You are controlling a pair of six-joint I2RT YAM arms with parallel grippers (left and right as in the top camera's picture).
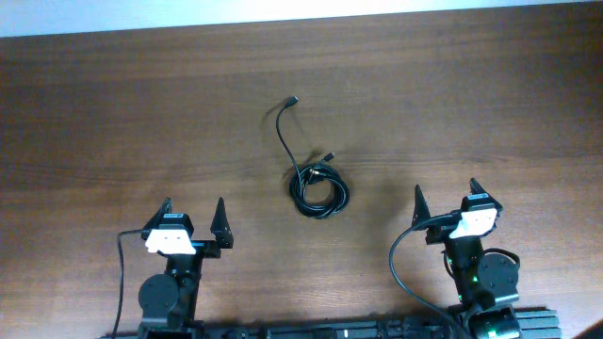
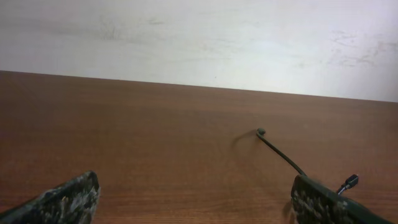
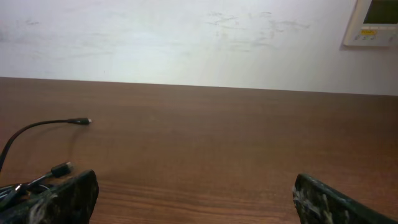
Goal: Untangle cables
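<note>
The brown wooden table [image 1: 113, 113] fills the overhead view, and a pale wall [image 2: 186, 37] rises behind its far edge in both wrist views. At the near edge the left gripper [image 1: 194, 215] and the right gripper [image 1: 447, 196] sit well apart from each other, each with its fingers spread wide and nothing between them. The cables [image 1: 318, 188] lie on the table further out, roughly midway between the two arms, wound into a small coil of overlapping black loops. One strand leaves the coil and curves toward the far edge, ending in a small plug [image 1: 293, 100]; a second short plug end [image 1: 329, 154] sticks out just beside the coil
</note>
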